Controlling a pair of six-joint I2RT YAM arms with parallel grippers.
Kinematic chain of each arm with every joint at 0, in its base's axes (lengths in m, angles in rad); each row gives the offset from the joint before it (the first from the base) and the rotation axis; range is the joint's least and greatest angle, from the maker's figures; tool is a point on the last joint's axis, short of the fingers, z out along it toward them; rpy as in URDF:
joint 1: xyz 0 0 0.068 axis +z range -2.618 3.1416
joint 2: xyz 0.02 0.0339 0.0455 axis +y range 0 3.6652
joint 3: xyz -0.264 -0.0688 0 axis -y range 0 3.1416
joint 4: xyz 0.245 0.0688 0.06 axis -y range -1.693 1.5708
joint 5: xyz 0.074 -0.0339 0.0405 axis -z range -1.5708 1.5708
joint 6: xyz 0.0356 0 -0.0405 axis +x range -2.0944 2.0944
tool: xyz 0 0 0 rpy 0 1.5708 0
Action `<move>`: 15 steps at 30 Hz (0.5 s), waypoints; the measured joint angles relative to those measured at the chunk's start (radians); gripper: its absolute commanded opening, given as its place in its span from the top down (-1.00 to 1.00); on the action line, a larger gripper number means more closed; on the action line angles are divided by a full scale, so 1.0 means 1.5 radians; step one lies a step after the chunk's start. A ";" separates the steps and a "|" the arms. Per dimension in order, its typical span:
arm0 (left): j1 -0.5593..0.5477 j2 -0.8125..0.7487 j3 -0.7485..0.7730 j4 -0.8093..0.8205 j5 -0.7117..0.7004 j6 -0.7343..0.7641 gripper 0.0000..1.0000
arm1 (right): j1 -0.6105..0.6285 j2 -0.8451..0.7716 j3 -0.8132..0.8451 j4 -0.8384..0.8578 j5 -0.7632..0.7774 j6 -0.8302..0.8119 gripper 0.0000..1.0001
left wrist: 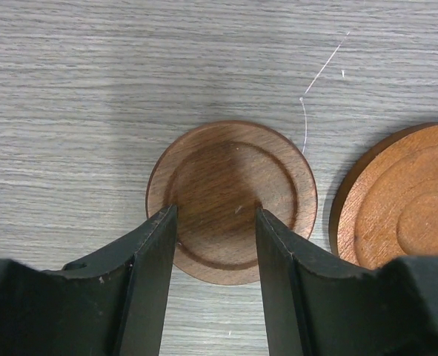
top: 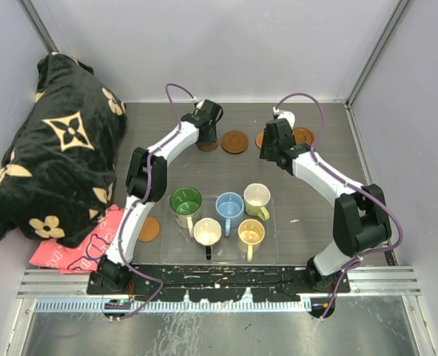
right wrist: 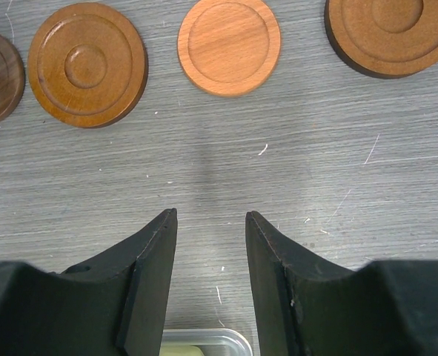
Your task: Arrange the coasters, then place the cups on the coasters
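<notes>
Dark coaster [left wrist: 232, 200] was wood, fine grain, satin finish. Neighbouring coaster [left wrist: 404, 200] showed orange-brown wood with slight sheen. Table [left wrist: 93, 89] looked grey wood-grain, matt, hairline scratches. Left gripper [left wrist: 216, 213]: fingers [left wrist: 148, 289] looked black matt plastic, speckled. Cups [top: 230, 208] shone, glazed. Tray [top: 272, 248] was clear plastic. Blanket [top: 55, 148] looked plush cloth. Rail [top: 219, 285] was ribbed metal.

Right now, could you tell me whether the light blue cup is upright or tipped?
Upright: the light blue cup shows its open mouth to the top camera, standing in the clear tray.
</notes>
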 measured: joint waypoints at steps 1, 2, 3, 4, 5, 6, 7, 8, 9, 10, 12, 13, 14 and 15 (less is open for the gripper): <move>0.000 0.000 0.000 0.000 0.000 0.000 0.05 | 0.000 0.000 0.000 0.000 0.000 0.000 0.04; 0.001 0.000 0.000 0.000 -0.001 0.000 0.05 | 0.000 0.000 -0.001 0.000 -0.001 0.000 0.04; 0.001 0.000 0.000 -0.001 -0.001 -0.001 0.06 | 0.000 0.000 -0.001 0.000 -0.001 0.000 0.04; 0.001 0.000 0.000 -0.001 -0.001 -0.001 0.05 | 0.000 0.000 -0.001 0.000 -0.001 0.000 0.04; 0.002 0.000 0.000 -0.001 -0.001 -0.002 0.05 | 0.000 0.000 -0.001 0.000 -0.003 0.000 0.04; 0.002 0.000 -0.001 -0.001 -0.001 -0.003 0.05 | 0.000 0.000 -0.001 0.000 -0.004 0.001 0.04; 0.003 0.000 -0.002 0.000 -0.001 -0.004 0.05 | 0.000 0.000 -0.001 0.000 -0.005 0.001 0.04; 0.004 -0.001 -0.003 0.001 -0.002 -0.004 0.05 | 0.000 0.000 -0.001 0.000 -0.005 0.001 0.04; 0.005 -0.002 -0.005 0.002 -0.002 -0.004 0.05 | 0.000 0.000 -0.001 0.000 -0.005 0.001 0.04; 0.006 -0.004 -0.008 0.003 -0.002 -0.005 0.05 | 0.000 0.000 -0.001 0.000 -0.005 0.001 0.04; 0.009 -0.008 -0.017 0.006 -0.002 -0.005 0.06 | 0.000 0.000 -0.001 0.000 -0.007 0.001 0.04; 0.010 -0.011 -0.021 0.006 -0.003 -0.005 0.06 | 0.000 0.000 -0.001 0.000 -0.007 0.001 0.04; 0.011 -0.012 -0.024 0.007 -0.003 -0.006 0.06 | 0.000 0.000 -0.001 0.000 -0.007 0.001 0.04; 0.012 -0.014 -0.027 0.008 -0.004 -0.006 0.06 | 0.000 0.000 -0.001 0.000 -0.008 0.001 0.04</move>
